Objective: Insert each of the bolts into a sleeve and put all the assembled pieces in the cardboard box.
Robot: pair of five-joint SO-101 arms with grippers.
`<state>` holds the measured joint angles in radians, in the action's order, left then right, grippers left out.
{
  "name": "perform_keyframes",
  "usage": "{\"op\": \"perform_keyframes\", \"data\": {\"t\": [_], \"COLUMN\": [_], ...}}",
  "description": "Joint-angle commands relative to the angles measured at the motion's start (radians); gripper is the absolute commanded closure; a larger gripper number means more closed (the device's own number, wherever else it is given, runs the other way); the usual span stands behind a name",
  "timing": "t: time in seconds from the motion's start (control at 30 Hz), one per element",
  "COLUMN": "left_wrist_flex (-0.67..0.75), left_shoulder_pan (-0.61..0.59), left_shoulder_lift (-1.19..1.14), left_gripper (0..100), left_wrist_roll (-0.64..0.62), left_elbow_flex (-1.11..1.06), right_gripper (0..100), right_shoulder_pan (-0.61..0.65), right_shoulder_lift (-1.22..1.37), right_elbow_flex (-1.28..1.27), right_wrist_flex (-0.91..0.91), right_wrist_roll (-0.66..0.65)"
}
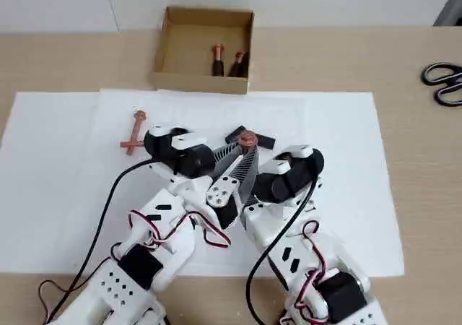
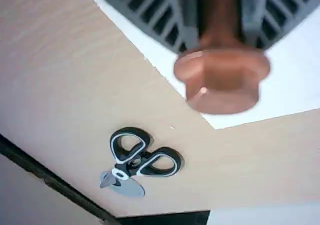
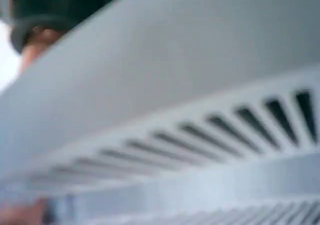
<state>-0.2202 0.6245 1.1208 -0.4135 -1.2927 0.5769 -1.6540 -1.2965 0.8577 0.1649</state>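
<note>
My left gripper (image 1: 244, 146) is shut on a copper bolt (image 1: 247, 138) at the middle of the white paper (image 1: 346, 195). In the left wrist view the grey ribbed fingers (image 2: 150, 5) clamp the bolt's shaft, and its hexagonal head (image 2: 220, 80) sticks out past them. My right gripper (image 1: 249, 162) lies right against the left one, just below the bolt. Black sleeves (image 1: 235, 133) (image 1: 265, 141) lie on the paper on either side of the bolt head. Two more copper bolts (image 1: 134, 132) lie crossed at the left. The cardboard box (image 1: 173, 50) at the back holds three assembled pieces (image 1: 218, 59).
Black-handled scissors (image 1: 442, 84) lie on the wooden table at the far right, also seen as scissors (image 2: 140, 160) in the left wrist view. Both arms' cables trail over the near part of the paper. A blurred ribbed grey finger (image 3: 200, 135) is close up in the right wrist view.
</note>
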Motion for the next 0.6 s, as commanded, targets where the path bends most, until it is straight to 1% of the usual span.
{"op": "perform_keyframes", "data": {"t": [0.0,0.3,0.43,0.57], "left_wrist_flex": [-0.086,-0.219,-0.316,-0.450], "left_shoulder_pan": [0.006,0.006,0.006,0.011], "left_shoulder_lift": [-0.003,-0.002,-0.002,-0.002], "left_gripper": [99,99,99,99], "left_wrist_roll": [0.009,0.009,0.009,0.009], "left_elbow_flex": [-0.001,0.041,0.093,0.163], "right_gripper": [99.5,99.5,99.5,99.5], "right_shoulder_pan": [0.002,0.002,0.002,0.005], "right_shoulder_lift": [-0.016,-0.016,-0.016,-0.016], "right_elbow_flex": [0.020,0.020,0.020,0.018], "right_wrist_flex": [-0.028,-0.028,-0.028,-0.028], "right_wrist_roll": [0.005,0.005,0.005,0.005]}}
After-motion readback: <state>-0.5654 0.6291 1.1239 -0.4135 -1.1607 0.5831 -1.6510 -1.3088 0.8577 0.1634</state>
